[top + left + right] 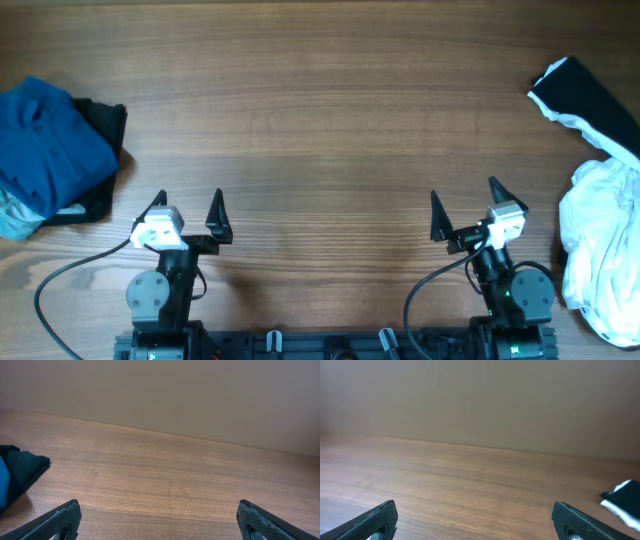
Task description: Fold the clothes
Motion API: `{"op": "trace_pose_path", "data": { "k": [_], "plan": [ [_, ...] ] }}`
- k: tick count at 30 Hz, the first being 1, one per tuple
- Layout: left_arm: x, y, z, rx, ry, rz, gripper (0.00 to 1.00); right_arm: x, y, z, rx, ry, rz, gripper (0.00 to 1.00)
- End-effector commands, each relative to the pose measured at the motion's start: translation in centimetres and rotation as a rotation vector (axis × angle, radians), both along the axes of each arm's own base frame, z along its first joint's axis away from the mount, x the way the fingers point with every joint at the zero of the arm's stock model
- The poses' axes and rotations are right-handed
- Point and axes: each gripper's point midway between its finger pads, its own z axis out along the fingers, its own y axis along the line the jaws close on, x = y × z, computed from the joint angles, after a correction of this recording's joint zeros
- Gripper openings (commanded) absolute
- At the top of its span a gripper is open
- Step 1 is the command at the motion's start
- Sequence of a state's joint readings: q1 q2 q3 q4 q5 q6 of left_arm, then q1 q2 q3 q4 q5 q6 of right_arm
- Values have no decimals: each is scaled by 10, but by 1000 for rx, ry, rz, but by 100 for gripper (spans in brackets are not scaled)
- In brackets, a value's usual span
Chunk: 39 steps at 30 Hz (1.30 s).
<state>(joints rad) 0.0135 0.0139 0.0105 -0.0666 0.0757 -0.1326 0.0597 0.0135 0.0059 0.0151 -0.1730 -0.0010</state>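
A crumpled white T-shirt (600, 235) with a black part lies in a heap at the table's right edge; a corner of it shows in the right wrist view (625, 497). A pile of folded clothes, blue (45, 145) over black, sits at the left edge, and its black edge shows in the left wrist view (22, 472). My left gripper (188, 208) is open and empty near the front, right of the blue pile. My right gripper (468, 208) is open and empty near the front, left of the white T-shirt. Both hold nothing (159, 520) (475, 520).
The wooden table (320, 120) stretches between the two clothes heaps. A plain beige wall (175, 395) stands beyond the table's far edge. Cables loop from both grippers' wrists back toward the front edge.
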Motion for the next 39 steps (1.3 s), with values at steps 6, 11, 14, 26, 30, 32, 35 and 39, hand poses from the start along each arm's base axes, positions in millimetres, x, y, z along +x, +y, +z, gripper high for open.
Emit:
{"op": "trace_pose_path", "data": {
  "k": [6,11,14,26,30,32,35,39],
  "plan": [
    [-3,-2,25,-10,-48,-13,100,-3,-3,25,90,-7,-14,100],
    [-2,-6,42,-12,1,-32,100,1,-8,45,86,47,-49,100],
    [4,-6,50,-14,64,-34,100,9,-12,50,79,125,-77,100],
    [46,-5,34,-32,670,-29,100,59,-8,14,24,712,-91,100],
    [47,-5,34,-37,826,-27,100,78,16,13,95,820,20,100],
    [48,-6,34,-40,838,-31,100,85,23,13,109,814,60,100],
    [48,-6,34,-39,839,-30,100,94,0,0,79,834,-78,100],
    [48,-6,33,-39,843,-30,100,76,-89,-15,236,871,-644,100]
  ]
}}
